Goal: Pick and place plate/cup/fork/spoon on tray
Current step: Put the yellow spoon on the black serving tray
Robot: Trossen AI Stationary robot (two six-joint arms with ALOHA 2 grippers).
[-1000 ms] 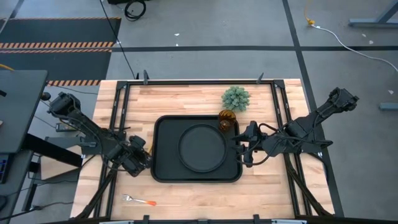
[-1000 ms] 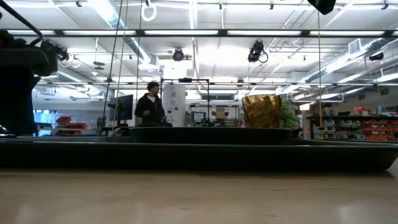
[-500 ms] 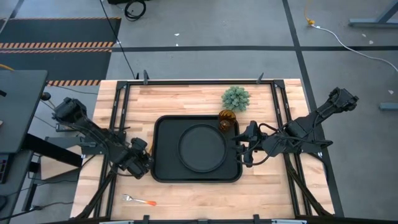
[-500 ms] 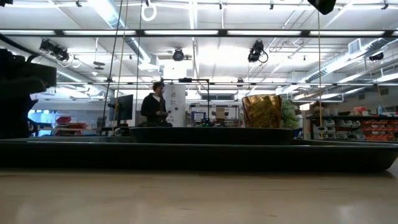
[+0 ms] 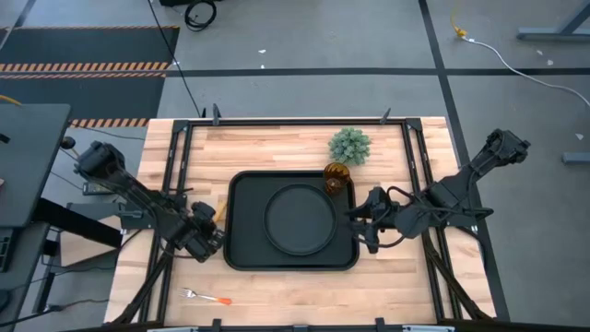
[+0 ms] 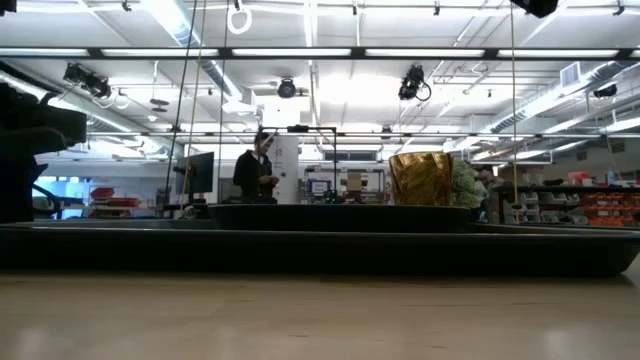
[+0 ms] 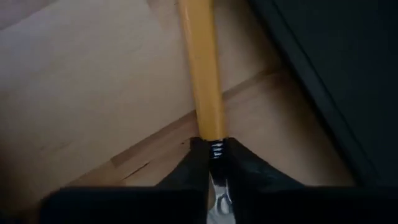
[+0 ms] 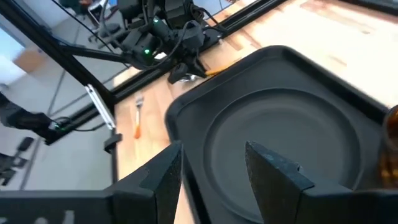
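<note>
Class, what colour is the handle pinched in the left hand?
Yellow handle, clearest in the left wrist view.

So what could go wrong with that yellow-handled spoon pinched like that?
The left gripper pinches the spoon near one end, so the long handle might swing or slip when lifted. The handle lies close to the tray rim and could catch on it. The fork lies near the table's front edge; a clumsy reach might knock it off.

Tray (image 5: pixel 241 256): black, rectangular, table centre
Plate (image 5: pixel 300 219): round, black, flat inside tray
Cup (image 5: pixel 336 178): amber, upright, tray's far right corner
Fork (image 5: pixel 206 297): orange handle, on wood near front-left edge
Spoon (image 7: pixel 205 74): yellow handle, beside tray's left rim
</note>
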